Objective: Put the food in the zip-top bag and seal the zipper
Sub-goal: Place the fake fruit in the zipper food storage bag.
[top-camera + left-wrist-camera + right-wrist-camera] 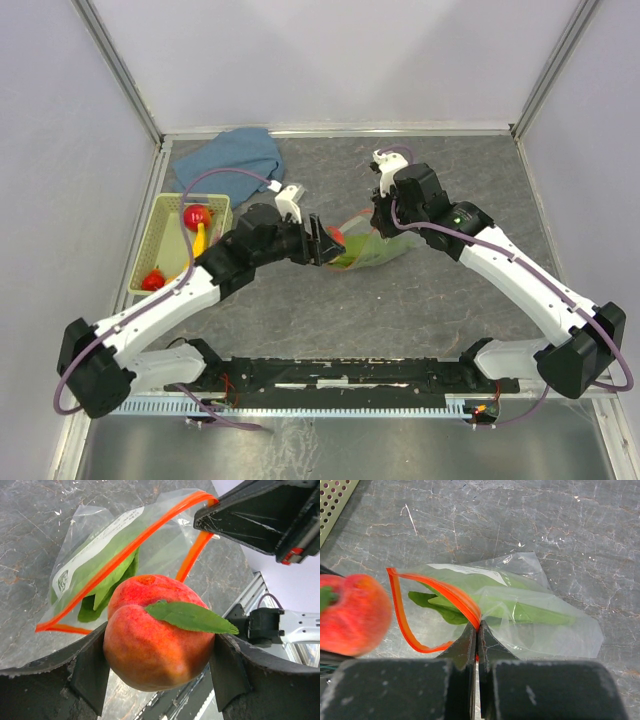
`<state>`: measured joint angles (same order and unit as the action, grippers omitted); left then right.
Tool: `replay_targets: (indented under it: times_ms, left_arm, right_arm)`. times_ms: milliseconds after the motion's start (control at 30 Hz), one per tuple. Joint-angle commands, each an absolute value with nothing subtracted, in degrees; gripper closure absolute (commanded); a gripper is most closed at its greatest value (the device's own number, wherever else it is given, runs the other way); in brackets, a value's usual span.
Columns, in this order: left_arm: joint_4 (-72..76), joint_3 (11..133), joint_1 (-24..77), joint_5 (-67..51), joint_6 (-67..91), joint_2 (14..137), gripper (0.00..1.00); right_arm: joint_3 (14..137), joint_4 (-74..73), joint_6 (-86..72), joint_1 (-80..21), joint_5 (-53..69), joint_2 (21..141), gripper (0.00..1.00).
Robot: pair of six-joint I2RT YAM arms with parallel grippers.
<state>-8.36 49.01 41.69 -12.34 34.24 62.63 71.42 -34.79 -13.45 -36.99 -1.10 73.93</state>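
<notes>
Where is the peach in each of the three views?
Top view: peach at centre, just left of the bag.
Left wrist: peach fills the lower middle.
Right wrist: peach at the left edge.
Shared landmark: the bag's orange zipper, open in a loop beside the peach.

Light: bright, even, diffuse.
Shadows: soft.
Glare: glints on zip-top bag [520,612], 1 o'clock.
Blur: peach [350,615], 9 o'clock, right wrist.
</notes>
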Motion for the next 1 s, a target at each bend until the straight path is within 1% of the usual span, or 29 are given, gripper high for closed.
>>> replay_targets:
  times_ms: [0,233,467,600,800,867,900,967]
  left_arm:
    - [-0.87,51.44,43.82,-7.95,33.71,67.56,0.51]
    - [0.61,53.65,45.09,-5.13,33.36,74.12,0.51]
    - [0.64,54.83,45.11,0.06,34.36,77.45,0.47]
    - [1.0,55.8,45.17,0.3,35.69,79.7,0.44]
    - [2.11,57.66,46.05,-1.11,36.36,83.45,0.35]
    - [2.11,58.03,46.26,-1.13,36.62,83.89,0.3]
    - [2.11,58.01,46.31,-1.06,36.71,83.85,0.25]
    - [1.89,58.01,46.27,-0.78,36.73,83.48,0.19]
  right_arm:
    - [74.12,-33.49,-14.15,-36.97,0.85,72.46,0.98]
    - [73.99,-33.34,-13.96,-36.97,3.27,71.63,0.98]
    - [73.82,-32.73,-13.97,-37.0,6.47,71.34,0.98]
    - [73.56,-32.28,-13.97,-37.0,8.32,70.94,0.98]
    - [73.07,-31.56,-13.98,-36.97,9.73,70.84,0.98]
    - [72.75,-31.35,-14.06,-36.97,9.76,70.65,0.98]
    - [72.66,-31.25,-14.06,-36.93,9.61,70.46,0.97]
    - [72.39,-31.13,-14.06,-36.99,9.17,70.17,0.97]
